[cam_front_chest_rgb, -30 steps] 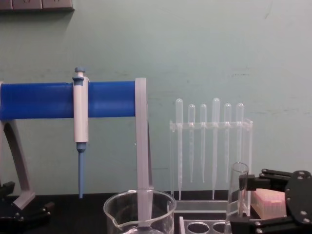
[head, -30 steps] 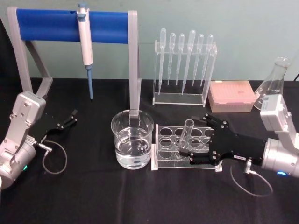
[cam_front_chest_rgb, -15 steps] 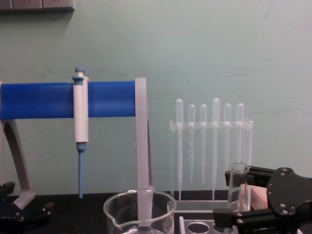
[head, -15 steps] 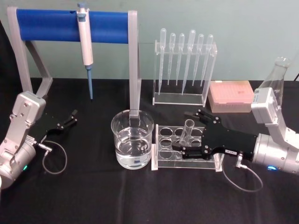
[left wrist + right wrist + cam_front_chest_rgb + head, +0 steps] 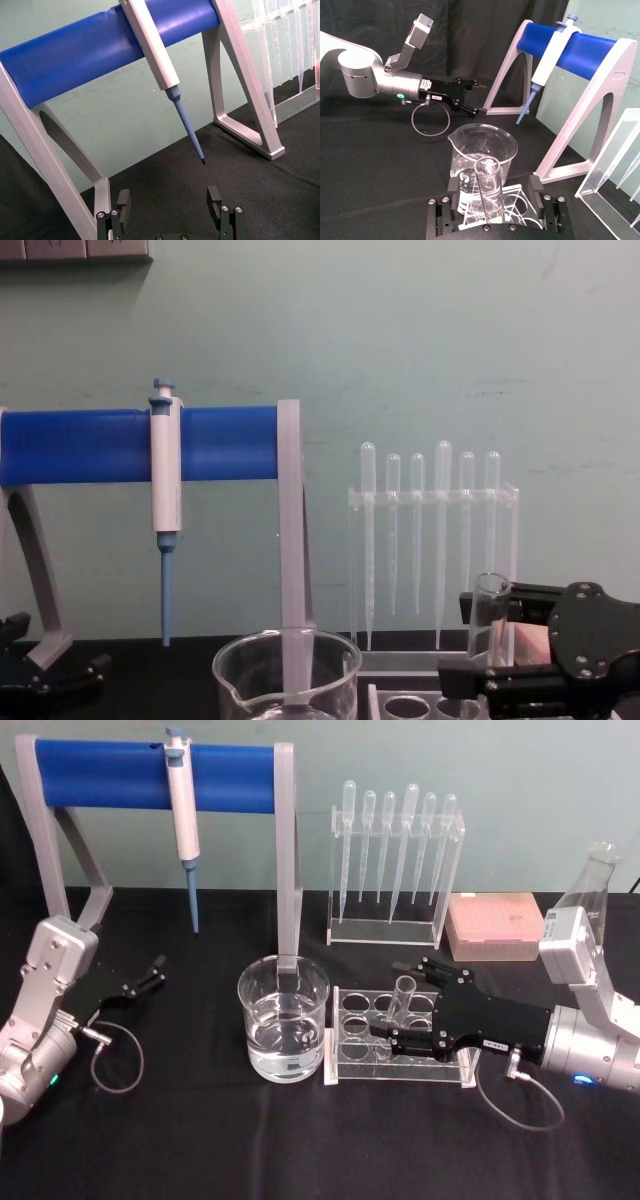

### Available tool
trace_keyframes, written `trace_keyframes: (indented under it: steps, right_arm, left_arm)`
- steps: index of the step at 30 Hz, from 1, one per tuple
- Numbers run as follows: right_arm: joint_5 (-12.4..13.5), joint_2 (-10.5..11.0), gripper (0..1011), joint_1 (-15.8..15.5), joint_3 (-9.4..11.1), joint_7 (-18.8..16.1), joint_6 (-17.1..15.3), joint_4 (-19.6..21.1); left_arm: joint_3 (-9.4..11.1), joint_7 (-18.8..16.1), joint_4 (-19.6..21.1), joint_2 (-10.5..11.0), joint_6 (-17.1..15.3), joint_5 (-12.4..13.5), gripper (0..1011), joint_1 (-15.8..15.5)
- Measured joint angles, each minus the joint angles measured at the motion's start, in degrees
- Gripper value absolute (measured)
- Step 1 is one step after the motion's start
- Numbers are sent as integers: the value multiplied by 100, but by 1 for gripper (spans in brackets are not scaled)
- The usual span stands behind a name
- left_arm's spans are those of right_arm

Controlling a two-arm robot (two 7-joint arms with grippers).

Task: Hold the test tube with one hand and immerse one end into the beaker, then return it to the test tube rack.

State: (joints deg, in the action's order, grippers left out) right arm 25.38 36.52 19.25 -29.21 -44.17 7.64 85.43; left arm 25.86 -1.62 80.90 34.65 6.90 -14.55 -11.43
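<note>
Front strip of bench [image 5: 300, 1150] bare: free passage. Bare gap also between left claw [image 5: 154, 972] and beaker [image 5: 284, 1030]. Beaker sits just beside rack [image 5: 350, 1042] end, no way through there. Rear blocked: grey stand post [image 5: 288, 870] just behind beaker, pipette stand [image 5: 385, 932], pink tip box [image 5: 497, 925].

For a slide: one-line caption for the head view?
Right gripper open around the test tube standing in its rack beside the beaker; left gripper parked at far left.
</note>
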Motion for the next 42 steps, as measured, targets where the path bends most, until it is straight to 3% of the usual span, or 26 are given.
trace_keyframes:
  steps: [8, 21, 34, 42]
  right_arm:
    - [2, 4, 682, -3, 5, 0, -2, 4]
    - [2, 8, 242, -3, 9, -3, -2, 9]
    - [-21, 14, 228, -3, 10, 22, 3, 27]
    - [37, 122, 227, 51, 156, 123, -91, 356]
  left_arm:
    - [0, 0, 0, 0, 0, 0, 1000, 0]
    - [0, 0, 0, 0, 0, 0, 1000, 0]
    - [0, 0, 0, 0, 0, 0, 1000, 0]
    - [0, 0, 0, 0, 0, 0, 1000, 0]
